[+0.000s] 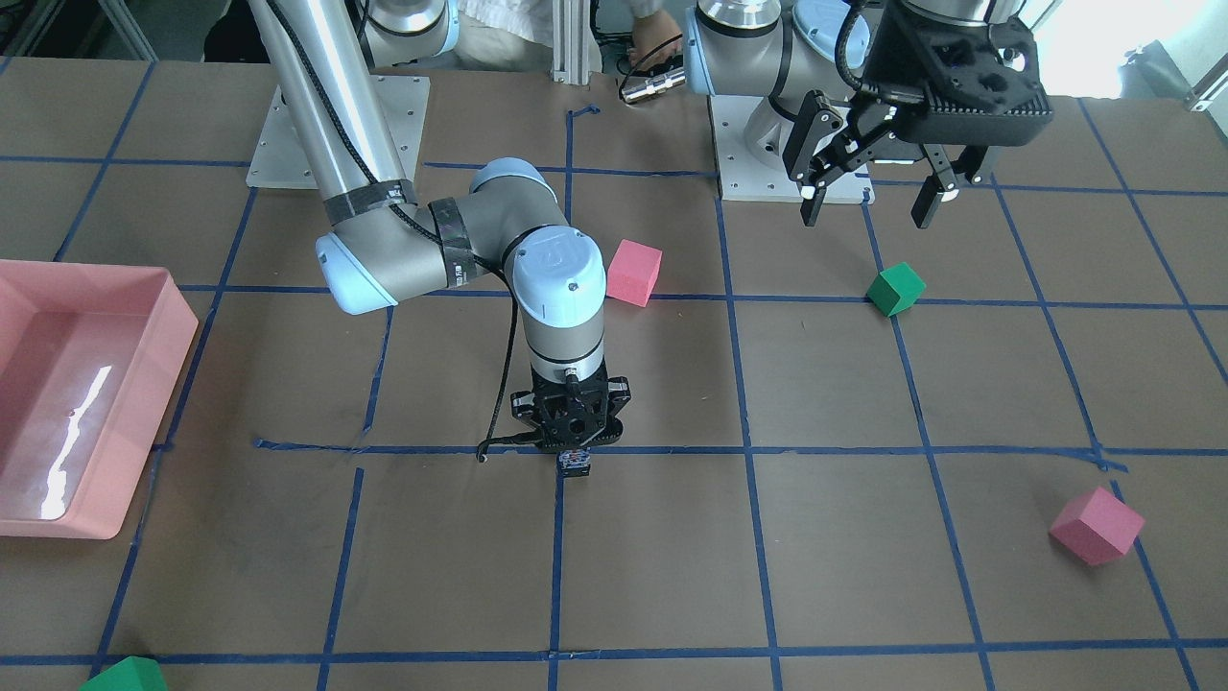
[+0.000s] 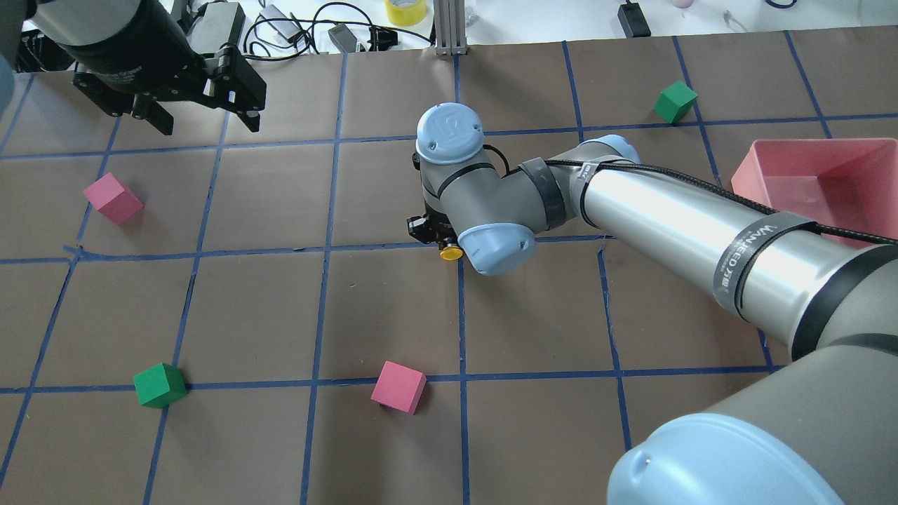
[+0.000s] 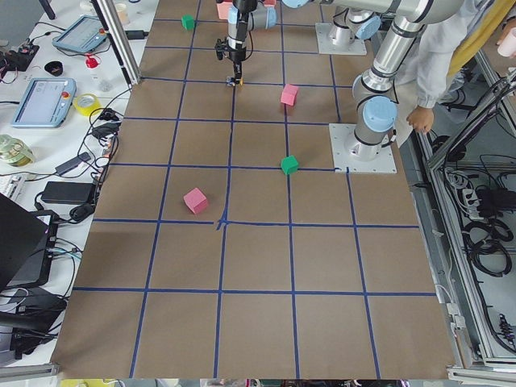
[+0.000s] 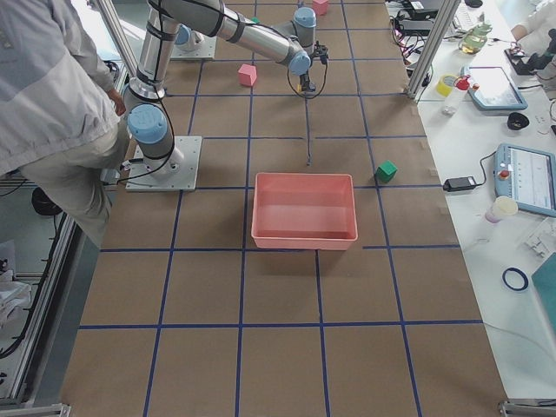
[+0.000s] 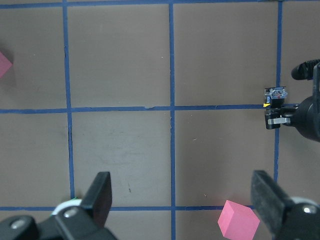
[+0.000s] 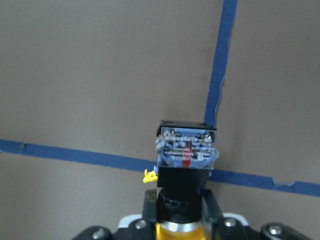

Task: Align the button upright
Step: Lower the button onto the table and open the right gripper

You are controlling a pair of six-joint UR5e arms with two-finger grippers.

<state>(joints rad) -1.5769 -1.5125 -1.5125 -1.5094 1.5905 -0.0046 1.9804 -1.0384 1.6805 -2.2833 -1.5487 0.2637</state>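
The button (image 6: 186,160) is a tiny switch with a black body and a silvery contact end. My right gripper (image 6: 180,205) is shut on it, contact end pointing away from the palm toward the table, yellow cap (image 2: 450,252) toward the palm. It hangs low over a crossing of blue tape lines near the table's middle (image 1: 574,463); I cannot tell if it touches the table. It also shows in the left wrist view (image 5: 276,95). My left gripper (image 1: 868,202) is open and empty, held high and well off to the side.
A pink cube (image 1: 634,273) lies close behind the right wrist. A green cube (image 1: 896,289) lies under the left gripper's side. Another pink cube (image 1: 1097,525) and green cube (image 1: 125,676) lie near the front. A pink tray (image 1: 163,365) stands at the table's right end.
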